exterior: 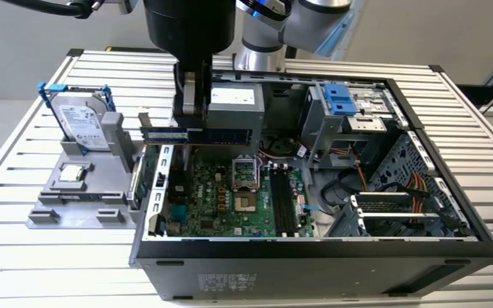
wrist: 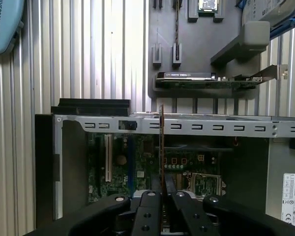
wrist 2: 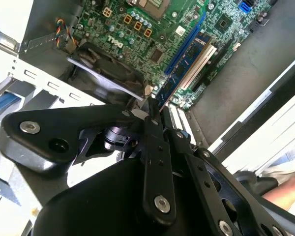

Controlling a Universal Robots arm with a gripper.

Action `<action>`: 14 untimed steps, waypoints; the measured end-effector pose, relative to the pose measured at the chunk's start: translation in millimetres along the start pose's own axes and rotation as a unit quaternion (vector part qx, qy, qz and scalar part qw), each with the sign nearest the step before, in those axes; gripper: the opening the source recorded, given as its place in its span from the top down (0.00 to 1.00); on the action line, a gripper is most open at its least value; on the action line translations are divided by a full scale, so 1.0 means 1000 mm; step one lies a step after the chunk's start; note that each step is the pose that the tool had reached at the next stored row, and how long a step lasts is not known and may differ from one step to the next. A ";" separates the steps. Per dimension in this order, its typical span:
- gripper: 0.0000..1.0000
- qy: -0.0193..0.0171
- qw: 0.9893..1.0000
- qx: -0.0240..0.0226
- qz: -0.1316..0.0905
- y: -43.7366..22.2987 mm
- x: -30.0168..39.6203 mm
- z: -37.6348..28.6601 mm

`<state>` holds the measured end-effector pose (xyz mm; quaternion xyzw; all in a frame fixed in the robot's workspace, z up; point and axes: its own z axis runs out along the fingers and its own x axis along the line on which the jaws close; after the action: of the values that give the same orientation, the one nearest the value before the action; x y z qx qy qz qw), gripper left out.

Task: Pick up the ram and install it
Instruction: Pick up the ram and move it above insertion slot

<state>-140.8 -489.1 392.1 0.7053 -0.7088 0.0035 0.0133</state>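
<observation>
A ribbed metal counter [exterior: 24,256] carries everything. At the exterior view's left a grey fixture [exterior: 67,212] sits on it, with a hard drive [exterior: 82,123] standing upright in a blue-edged holder at the back and a small square processor [exterior: 72,172] lying flat in front of it. In the first wrist view a green card [wrist: 206,82] with a metal bracket stands on edge in the fixture, just outside the wall of the case [wrist: 211,127]. Just right of the fixture in the exterior view, the gripper [exterior: 188,119] hangs down from the black arm above the case's left wall. Its fingers [wrist: 150,216] are pressed together on the ram [exterior: 216,135], one against each flat face. The ram is in the air, on edge and level, its length running toward the exterior view's right, one end past the wall and the rest over the far left corner of the motherboard [exterior: 221,199]. In the first wrist view it shows edge-on as a thin line rising from between the fingers across the case wall. Behind it stands the grey power supply [exterior: 233,106]. The long black slots [exterior: 282,202] lie further right on the board, well apart from the ram. At the far right a drive cage [exterior: 346,99] with blue tabs stands in the case.
</observation>
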 end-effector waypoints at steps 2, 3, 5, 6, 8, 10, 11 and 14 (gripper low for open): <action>1.00 0.000 1.000 0.000 0.000 -0.0011 0.0000 0.0000; 1.00 0.000 1.000 0.000 0.000 -0.0017 0.0000 -0.0001; 1.00 0.000 1.000 0.000 0.000 -0.0028 0.0000 -0.0001; 1.00 0.000 1.000 0.000 0.000 -0.0033 0.0000 0.0000; 1.00 0.000 1.000 0.000 0.000 -0.0044 0.0000 -0.0001; 1.00 0.000 1.000 0.000 0.000 -0.0055 0.0000 -0.0001; 1.00 0.000 1.000 0.000 0.000 -0.0061 0.0000 -0.0001; 1.00 0.000 1.000 0.000 0.000 -0.0076 0.0000 -0.0001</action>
<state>-133.2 -489.1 392.1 0.7053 -0.7088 0.0034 0.0134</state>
